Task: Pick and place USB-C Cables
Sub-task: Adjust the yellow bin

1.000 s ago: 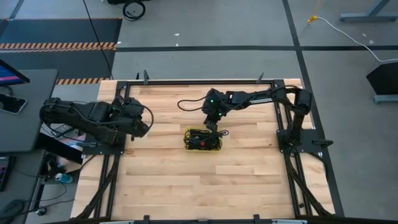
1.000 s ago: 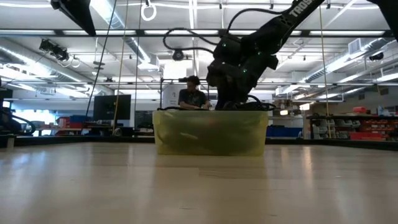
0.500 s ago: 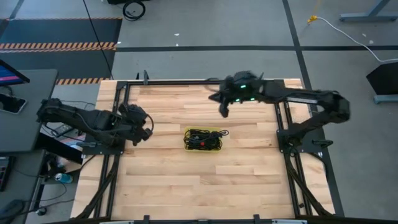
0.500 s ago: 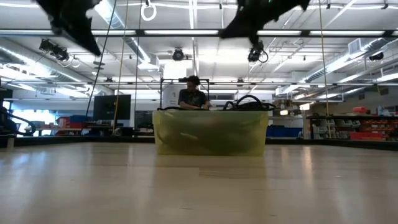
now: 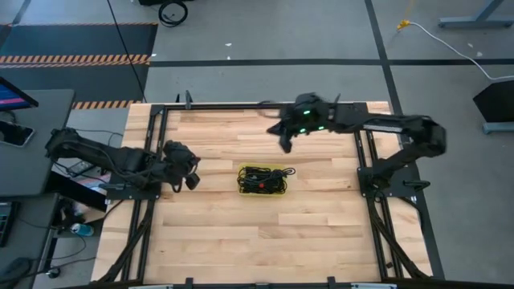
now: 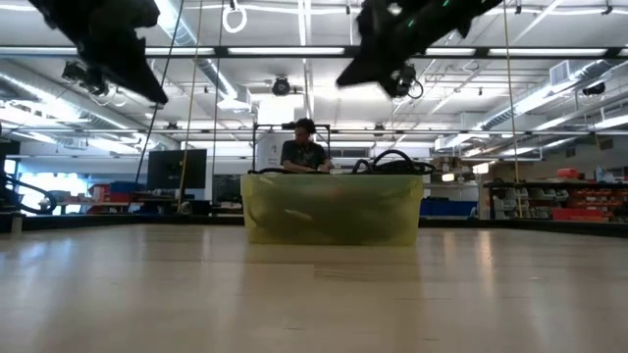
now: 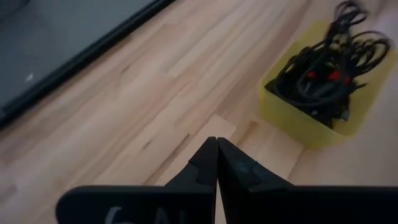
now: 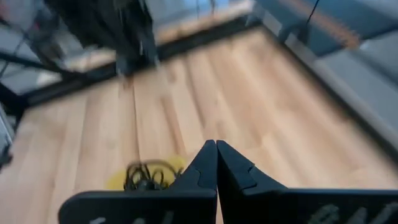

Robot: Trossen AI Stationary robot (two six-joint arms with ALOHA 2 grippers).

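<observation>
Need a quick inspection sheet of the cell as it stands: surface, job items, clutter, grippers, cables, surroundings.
Surface: light wooden plank table, black frame round it.
Job's things: black USB-C cables with red ties piled in the small translucent yellow bin at table centre; loops poke above its rim.
Clutter: nothing seen on the wood outside the bin.
Grippers: left gripper shut, empty, raised left of the bin; right gripper shut, empty, raised beyond the bin.
Cables: arm wiring along both arms; none loose on the table.
Surroundings: person seated behind the table; grey floor, hazard-striped mat.

Probably an industrial lab: hazard-striped floor tape [image 5: 76,59], exposed ceiling ducts [image 6: 59,74], stocked shelving [image 6: 559,201].
</observation>
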